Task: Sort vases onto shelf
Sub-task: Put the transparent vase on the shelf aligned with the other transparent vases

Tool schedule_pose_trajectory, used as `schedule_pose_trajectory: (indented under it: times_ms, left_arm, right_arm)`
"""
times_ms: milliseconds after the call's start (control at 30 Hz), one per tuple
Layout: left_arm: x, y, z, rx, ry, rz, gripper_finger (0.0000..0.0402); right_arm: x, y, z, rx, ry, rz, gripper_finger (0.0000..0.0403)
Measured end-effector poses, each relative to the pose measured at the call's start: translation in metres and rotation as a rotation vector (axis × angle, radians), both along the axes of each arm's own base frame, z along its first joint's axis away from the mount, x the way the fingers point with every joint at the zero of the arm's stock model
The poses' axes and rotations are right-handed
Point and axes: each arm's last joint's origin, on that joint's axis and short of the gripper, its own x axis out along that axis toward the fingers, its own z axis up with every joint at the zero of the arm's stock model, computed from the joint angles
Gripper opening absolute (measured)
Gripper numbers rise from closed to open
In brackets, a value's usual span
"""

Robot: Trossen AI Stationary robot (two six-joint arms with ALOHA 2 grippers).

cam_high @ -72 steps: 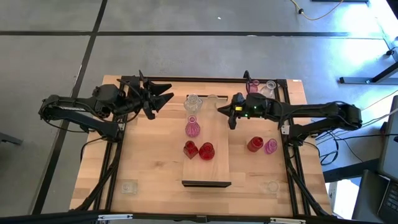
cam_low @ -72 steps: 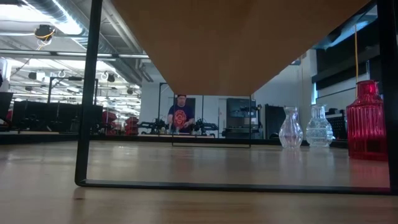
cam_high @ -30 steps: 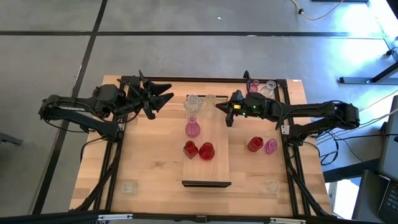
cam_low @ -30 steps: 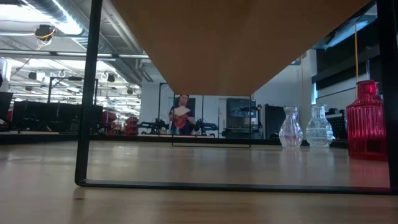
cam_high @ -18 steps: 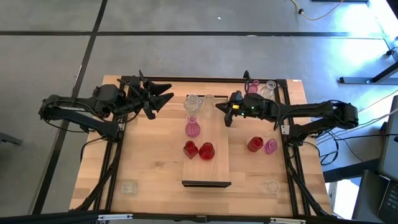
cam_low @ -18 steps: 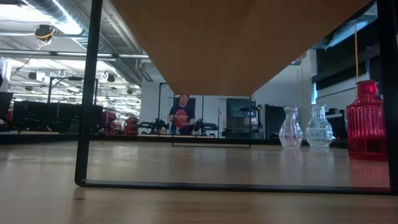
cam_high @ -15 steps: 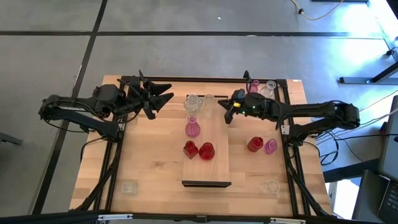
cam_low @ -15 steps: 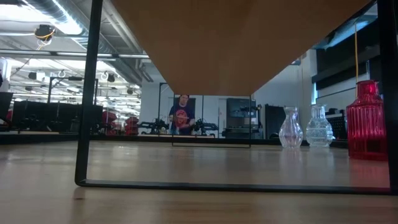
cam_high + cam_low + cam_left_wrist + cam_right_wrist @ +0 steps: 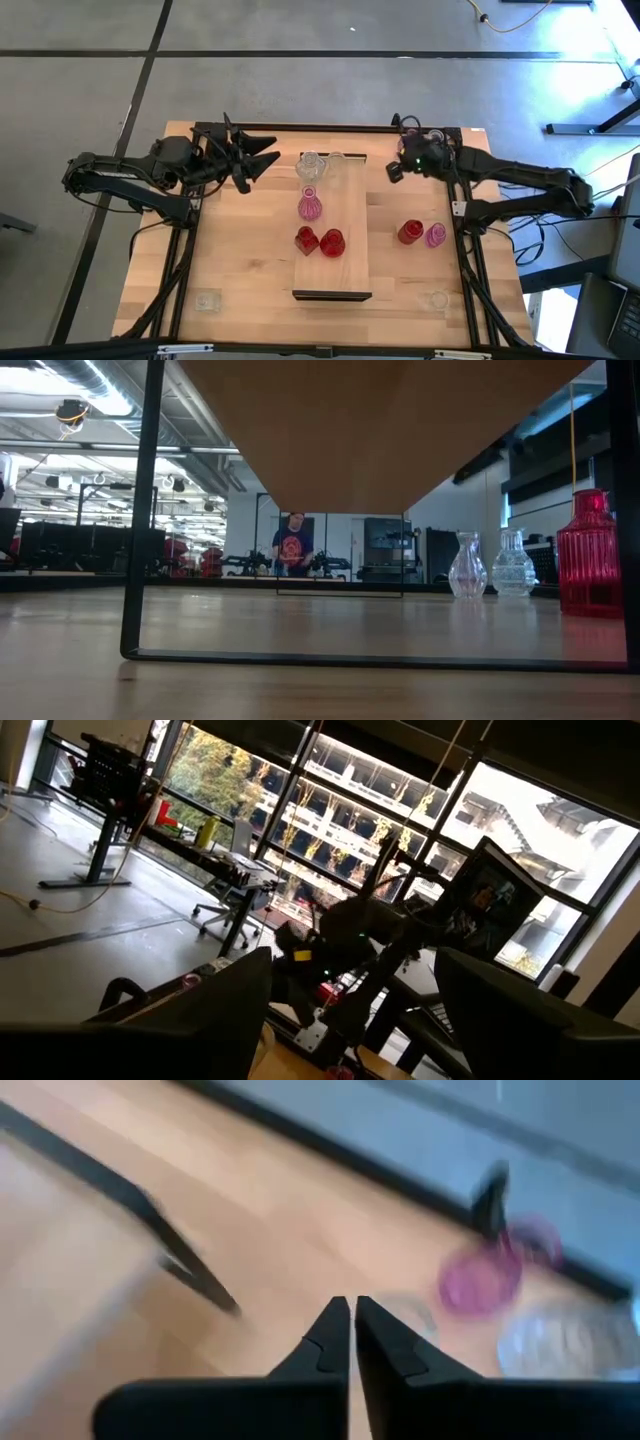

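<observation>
Just swung right claw (image 9: 393, 172), pinched shut and empty, off the shelf (image 9: 332, 262) toward back-corner pink vase (image 9: 478, 1276); likely next pick.

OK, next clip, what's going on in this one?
A two-armed robot is sorting small glass vases onto a wooden shelf in the middle of the table. Five vases stand on it so far: two clear, one pink, two red. The right gripper, shut and empty, is off the shelf near a pink vase and a clear one at the table's back right. The left gripper hangs open at the back left. More vases wait on the table.
</observation>
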Motion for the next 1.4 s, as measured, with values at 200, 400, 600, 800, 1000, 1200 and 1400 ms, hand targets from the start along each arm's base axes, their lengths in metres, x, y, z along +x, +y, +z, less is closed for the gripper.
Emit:
schedule_pose_trajectory:
  times_ms: [200,400,600,800,1000,1200,1400]
  left_arm:
    - [0.000,0.000,0.000,0.009,0.005,-0.010,0.0274]
    - [0.000,-0.001,0.000,0.010,0.008,-0.019,0.0274]
    - [0.000,-0.001,-0.001,0.011,0.009,-0.019,0.0274]
    - [0.000,-0.001,-0.001,0.011,0.008,-0.019,0.0274]
    - [0.000,-0.001,0.000,0.009,0.006,-0.041,0.0274]
    - [0.000,-0.002,0.000,0.007,0.005,-0.049,0.0274]
    - [0.000,-0.003,0.000,0.007,0.005,-0.050,0.0274]
  right_arm:
    - [-0.015,-0.036,-0.006,0.160,-0.075,-0.090,0.0095]
    - [-0.030,-0.055,-0.008,0.231,-0.101,-0.157,0.0180]
    - [-0.030,-0.060,-0.015,0.268,-0.060,-0.177,0.0185]
    - [-0.021,-0.066,-0.028,0.314,-0.009,-0.177,0.0149]
    - [-0.015,-0.069,-0.038,0.361,0.024,-0.166,0.0123]
    - [-0.014,-0.069,-0.044,0.396,0.052,-0.149,0.0106]
    - [-0.014,-0.070,-0.044,0.374,0.081,-0.098,0.0057]
